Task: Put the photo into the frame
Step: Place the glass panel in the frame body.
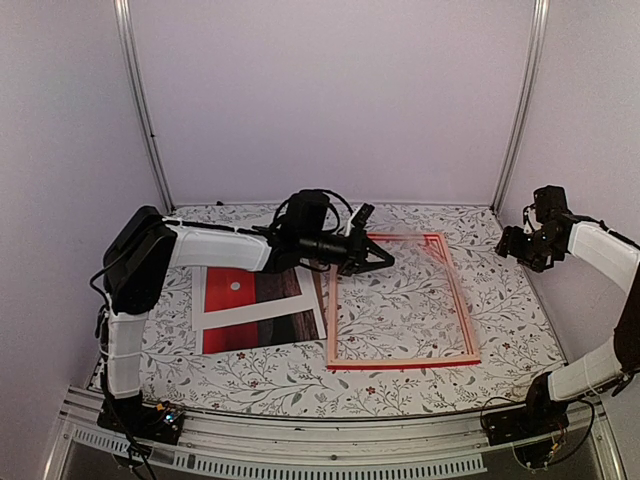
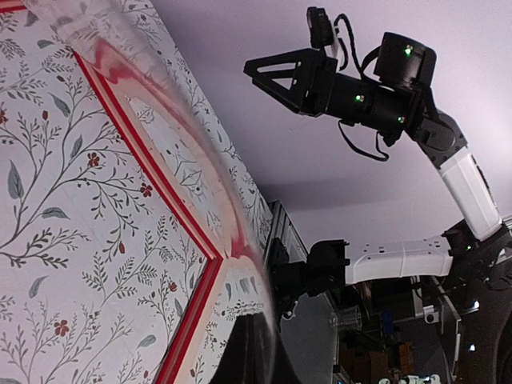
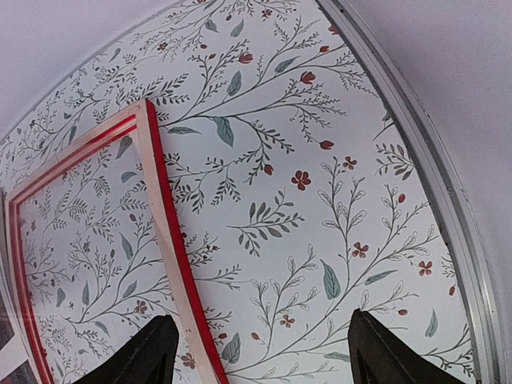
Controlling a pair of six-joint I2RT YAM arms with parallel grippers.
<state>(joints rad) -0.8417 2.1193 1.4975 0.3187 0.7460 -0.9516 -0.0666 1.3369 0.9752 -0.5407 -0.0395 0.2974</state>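
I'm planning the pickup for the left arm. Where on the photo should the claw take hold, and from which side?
Probably the near edge of the photo, coming in low from the front. It lies flat on the table, so only a thin edge can be pinched. That edge looks free, while the frame sits close along its right side.

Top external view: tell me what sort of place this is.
Probably a lab robot test cell: plain walls with metal posts, a left arm and right arm bolted at the edge of a floral-covered table, the frame and photo laid on it.
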